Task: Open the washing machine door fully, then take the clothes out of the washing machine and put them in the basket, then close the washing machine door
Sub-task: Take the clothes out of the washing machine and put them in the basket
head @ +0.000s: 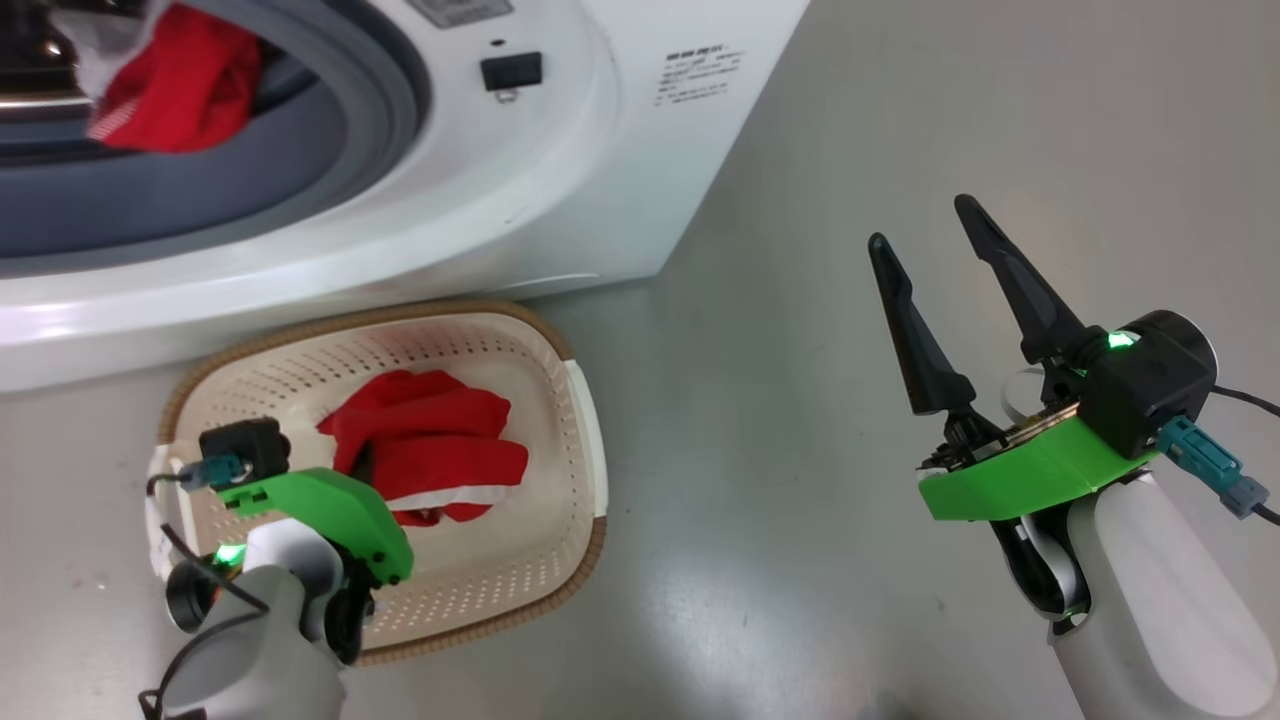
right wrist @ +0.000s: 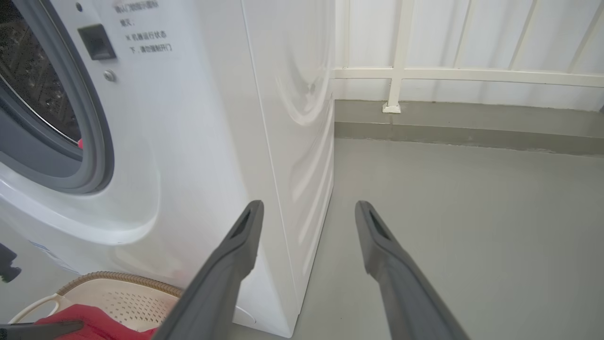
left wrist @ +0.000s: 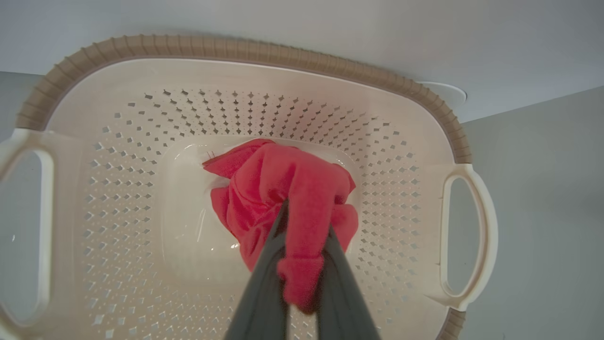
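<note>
On the left, your left gripper (left wrist: pixel 306 226) hangs down inside the basket (head: pixel 530 420). Its two fingers are pinched tight on a fold of the red cloth (head: pixel 430 450). The rest of that cloth lies bunched on the basket's bottom. The cloth is soft, light and floppy. It will not break, and it will likely drop flat when you let go. It could cling to a finger, so I think you should spread the fingers wide and lift straight up.

Up and a little to the left, the washing machine (head: pixel 560 180) stands just behind the basket. More red and white clothes (head: pixel 180 85) sit at the mouth of its drum. They look just as soft. Take them by a thick bunch in the middle, not by a thin edge, or they may slip out or catch on the grey ring (head: pixel 392 105).

Far right, your right gripper (head: pixel 922 222) hovers above the floor (head: pixel 760 500), fingers spread wide, holding nothing.
</note>
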### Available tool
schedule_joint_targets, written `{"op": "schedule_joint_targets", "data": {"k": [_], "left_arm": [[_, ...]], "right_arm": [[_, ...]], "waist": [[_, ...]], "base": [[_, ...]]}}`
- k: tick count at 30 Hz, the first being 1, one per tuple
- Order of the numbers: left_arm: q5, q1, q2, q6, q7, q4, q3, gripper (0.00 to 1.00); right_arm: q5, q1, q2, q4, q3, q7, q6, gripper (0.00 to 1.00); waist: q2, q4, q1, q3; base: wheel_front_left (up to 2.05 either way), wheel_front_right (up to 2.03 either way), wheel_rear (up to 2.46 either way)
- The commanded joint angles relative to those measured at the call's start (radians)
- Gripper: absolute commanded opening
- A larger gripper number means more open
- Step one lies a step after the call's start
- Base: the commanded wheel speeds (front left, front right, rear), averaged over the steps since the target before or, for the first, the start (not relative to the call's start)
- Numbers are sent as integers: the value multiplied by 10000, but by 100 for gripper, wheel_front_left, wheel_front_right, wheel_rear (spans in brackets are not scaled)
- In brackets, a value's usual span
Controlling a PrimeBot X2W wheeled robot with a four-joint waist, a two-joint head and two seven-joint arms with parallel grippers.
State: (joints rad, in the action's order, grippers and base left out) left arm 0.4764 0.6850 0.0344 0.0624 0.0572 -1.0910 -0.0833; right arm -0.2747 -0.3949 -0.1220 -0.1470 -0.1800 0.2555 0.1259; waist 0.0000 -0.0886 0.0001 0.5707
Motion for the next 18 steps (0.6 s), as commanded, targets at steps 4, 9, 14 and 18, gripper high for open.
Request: {"op": "schedule_joint_targets", "data": {"k": [4, 9, 14, 18], "left_arm": [[12, 357, 422, -28, 26, -731, 104, 0], [-221, 689, 578, -135, -41, -1420, -174, 0], [-198, 871, 591, -211, -86, -1698, -231, 12], [-142, 883, 526, -148, 139, -1787, -267, 100]], "right_arm": [[0, -38, 89, 279, -253, 63, 48, 100], [-11, -130, 110, 280, -303, 63, 48, 100], [-24, -189, 106, 244, -309, 63, 48, 100], [-19, -170, 99, 170, -263, 63, 48, 100]], "waist": [[0, -273, -1, 375], [0, -397, -1, 532], [0, -445, -1, 543], [0, -402, -1, 346]], "base": [[0, 0, 0], [0, 0, 0], [0, 0, 0], [0, 0, 0]]}}
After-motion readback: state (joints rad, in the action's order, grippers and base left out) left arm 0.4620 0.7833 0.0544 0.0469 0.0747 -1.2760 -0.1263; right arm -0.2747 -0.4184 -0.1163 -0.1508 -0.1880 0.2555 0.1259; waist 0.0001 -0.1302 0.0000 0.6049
